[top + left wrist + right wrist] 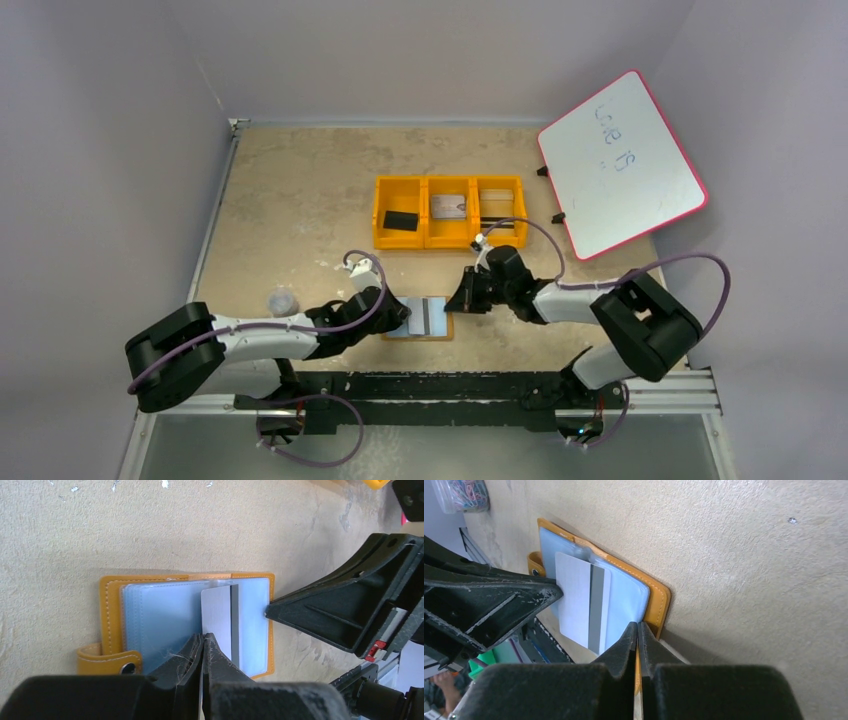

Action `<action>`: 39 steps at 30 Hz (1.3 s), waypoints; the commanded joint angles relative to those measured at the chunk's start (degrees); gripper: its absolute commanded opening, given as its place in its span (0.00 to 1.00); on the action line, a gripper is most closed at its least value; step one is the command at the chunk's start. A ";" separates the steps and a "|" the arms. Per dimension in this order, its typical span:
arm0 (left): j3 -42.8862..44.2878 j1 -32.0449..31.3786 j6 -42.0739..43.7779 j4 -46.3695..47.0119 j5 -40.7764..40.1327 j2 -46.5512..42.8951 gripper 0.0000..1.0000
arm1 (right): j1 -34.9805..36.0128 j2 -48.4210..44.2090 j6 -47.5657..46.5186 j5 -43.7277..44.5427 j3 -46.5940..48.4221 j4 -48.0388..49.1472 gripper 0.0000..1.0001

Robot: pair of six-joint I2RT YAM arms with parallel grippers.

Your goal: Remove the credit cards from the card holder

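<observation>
1. Find the card holder lying open and flat on the table, pale blue pockets upward, between the left gripper and the right gripper, toward the near edge.
2. Note one of the credit cards on the holder's right-hand half, dark stripe up, far end apparently tucked under a clear pocket sheet.
3. Read the card's long axis as running near-to-far across the table, parallel to the stripe and to the holder's right edge, hence crosswise to the line joining the two grippers.
4. Take the left gripper as clenched tight with the card's edge apparently between the fingers, tips resting at the card's left long edge, set in from the left.
5. Take the right gripper as clenched on nothing, tips at the holder's right outer border, near the card but apart from it. Probably pinning the leather down; impossible to tell how firmly.
6. Count the left gripper as the nearer to the card, apparently pinching its edge; leave the right to the holder.
7. Judge the coming move as a drag or pick along the long axis toward the near edge, away from the tucked end. Avoid pushing sideways, at risk of driving the card toward the fold or shifting the whole holder.
8. Expect to part the left fingers before any fresh pinch; as shut, apparently holding the card's edge.
</observation>
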 commanded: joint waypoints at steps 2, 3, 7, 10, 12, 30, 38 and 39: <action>2.17 -0.24 1.74 0.68 -0.97 -0.66 0.00 | 0.03 -6.88 -3.03 4.90 0.18 -4.99 0.07; 2.30 -0.31 1.70 0.81 -0.89 -0.60 0.00 | 0.09 -8.11 -3.08 5.20 0.14 -5.39 0.11; 2.34 -0.26 1.79 1.49 -0.56 -0.41 0.00 | 0.17 -11.14 -2.88 2.52 -0.48 -3.57 0.17; 2.69 -0.29 1.88 1.57 -0.35 -0.50 0.00 | 0.41 -9.64 -2.85 -0.88 -0.57 -0.62 0.22; 2.80 -0.33 1.92 1.53 -0.47 -0.65 0.00 | 0.56 -6.81 -2.89 -2.70 -0.18 0.82 0.24; 5.28 -0.31 3.78 -2.22 -0.48 -1.60 0.00 | 3.28 4.42 -5.19 -1.21 4.78 -0.35 0.20; 5.29 -0.31 3.11 2.84 3.65 2.46 0.04 | 3.37 8.08 -4.93 -2.88 5.34 0.68 0.18; 5.33 -0.32 2.87 3.04 3.76 2.90 0.05 | 3.40 8.04 -4.93 -2.85 5.38 0.55 0.18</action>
